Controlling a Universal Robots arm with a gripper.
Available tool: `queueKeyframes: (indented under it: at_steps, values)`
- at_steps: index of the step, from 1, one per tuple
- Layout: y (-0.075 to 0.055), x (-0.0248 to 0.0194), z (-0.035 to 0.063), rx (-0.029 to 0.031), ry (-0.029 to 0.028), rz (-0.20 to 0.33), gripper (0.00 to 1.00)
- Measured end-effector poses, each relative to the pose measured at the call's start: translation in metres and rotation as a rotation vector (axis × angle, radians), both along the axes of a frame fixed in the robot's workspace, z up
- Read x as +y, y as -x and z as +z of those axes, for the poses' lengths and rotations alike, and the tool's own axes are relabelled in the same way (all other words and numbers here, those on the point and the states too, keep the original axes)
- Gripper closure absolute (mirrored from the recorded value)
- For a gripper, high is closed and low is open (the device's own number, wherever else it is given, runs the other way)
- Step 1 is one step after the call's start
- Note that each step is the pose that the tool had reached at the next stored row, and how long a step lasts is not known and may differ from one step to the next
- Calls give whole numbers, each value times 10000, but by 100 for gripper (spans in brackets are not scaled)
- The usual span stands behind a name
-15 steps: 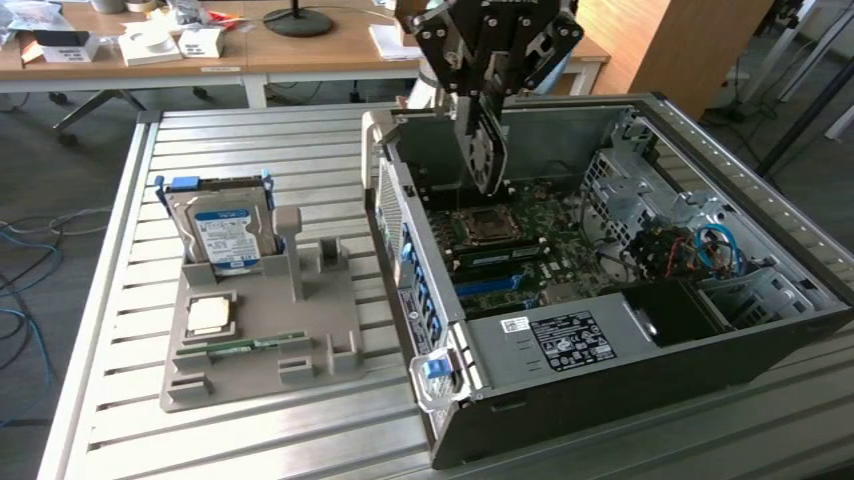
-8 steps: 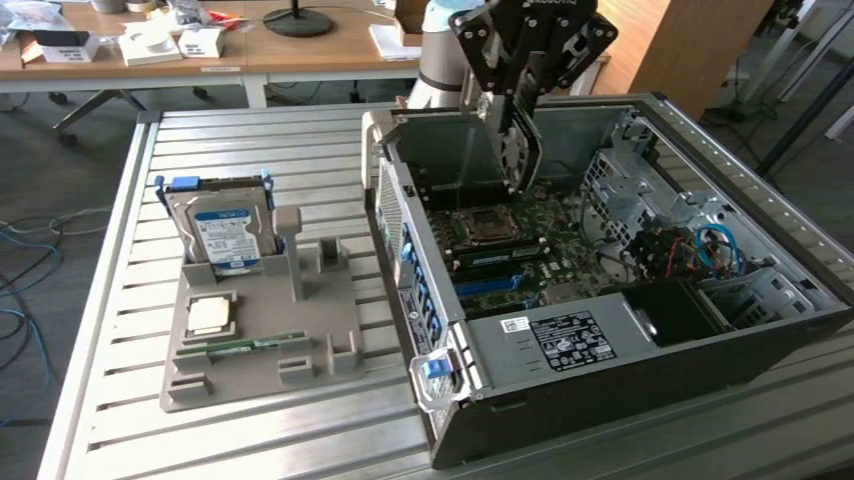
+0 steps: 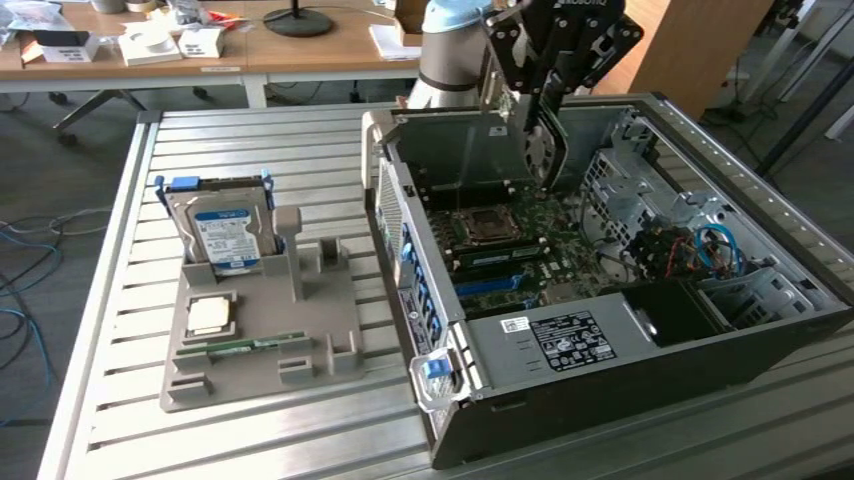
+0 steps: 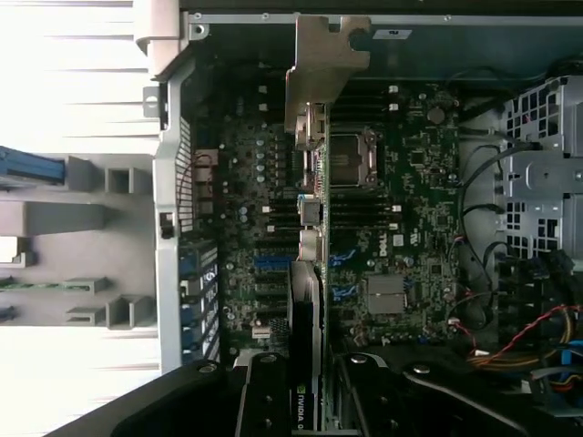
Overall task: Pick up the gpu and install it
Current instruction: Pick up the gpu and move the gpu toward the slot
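My gripper hangs over the back part of the open computer case and is shut on the gpu. The card hangs edge-on below the fingers, reaching down toward the motherboard near the CPU socket. In the wrist view the gpu runs as a thin strip across the motherboard. Its silvery end bracket is at the case's rear wall. The black fingers flank the card's labelled end, held between my gripper.
A grey holder tray lies on the slatted metal table at the exterior view's left. It carries a hard drive, a square chip and a green memory stick. Cables lie at the case's right end.
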State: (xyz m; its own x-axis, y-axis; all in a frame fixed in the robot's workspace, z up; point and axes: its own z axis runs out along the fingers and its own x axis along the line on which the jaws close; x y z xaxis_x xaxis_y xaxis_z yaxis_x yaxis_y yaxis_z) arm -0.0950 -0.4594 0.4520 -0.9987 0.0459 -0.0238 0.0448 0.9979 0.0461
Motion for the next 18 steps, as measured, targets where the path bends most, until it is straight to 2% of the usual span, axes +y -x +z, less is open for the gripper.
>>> queueKeyframes:
  at_steps: [18]
  values:
    - [-517, 0, 0, 18, 0, 1, 74]
